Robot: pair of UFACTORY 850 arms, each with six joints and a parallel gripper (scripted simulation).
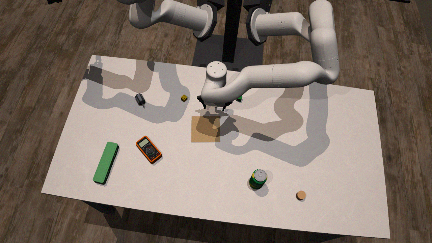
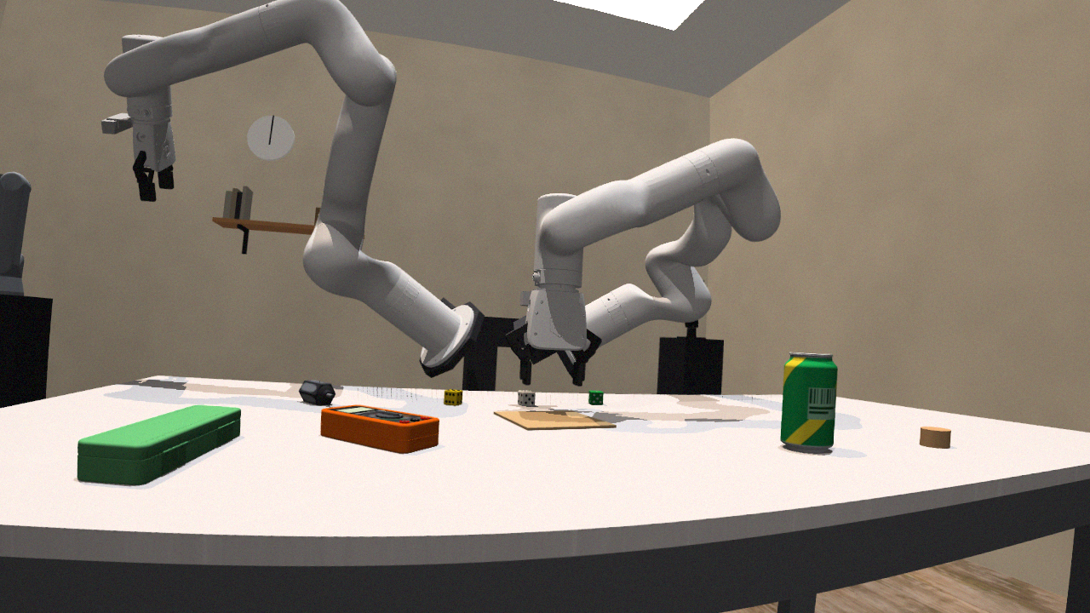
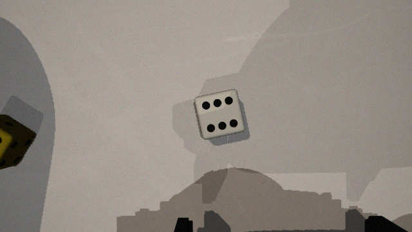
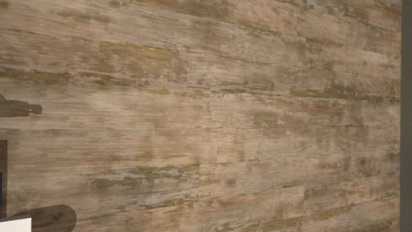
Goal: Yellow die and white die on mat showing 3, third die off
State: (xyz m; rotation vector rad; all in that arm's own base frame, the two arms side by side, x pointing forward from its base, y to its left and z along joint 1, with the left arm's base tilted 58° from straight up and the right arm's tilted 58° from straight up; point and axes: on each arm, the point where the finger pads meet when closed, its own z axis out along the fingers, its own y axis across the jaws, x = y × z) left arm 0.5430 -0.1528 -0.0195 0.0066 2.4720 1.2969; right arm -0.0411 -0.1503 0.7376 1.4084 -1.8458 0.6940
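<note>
The white die (image 2: 525,398) (image 3: 219,114) lies flat off the mat with 6 on top; the left arm hides it in the top view. The yellow die (image 1: 184,98) (image 2: 452,397) (image 3: 6,145) lies off the mat, seemingly with 5 on top, and is cut off in the left wrist view. The green die (image 1: 239,98) (image 2: 595,397) is off the mat beside the white one. The tan mat (image 1: 196,137) (image 2: 556,421) bears no die. My left gripper (image 1: 214,108) (image 2: 552,382) (image 3: 280,225) is open and empty above the table near the white die. My right gripper (image 2: 157,190) is open, high and far from the dice.
A dark faceted object (image 1: 140,99) (image 2: 316,392) lies to the side of the yellow die. An orange multimeter (image 1: 149,150) (image 2: 378,430), a green case (image 1: 105,162) (image 2: 159,443), a green can (image 1: 258,179) (image 2: 808,401) and a wooden disc (image 1: 300,195) (image 2: 934,438) stand well away from the dice.
</note>
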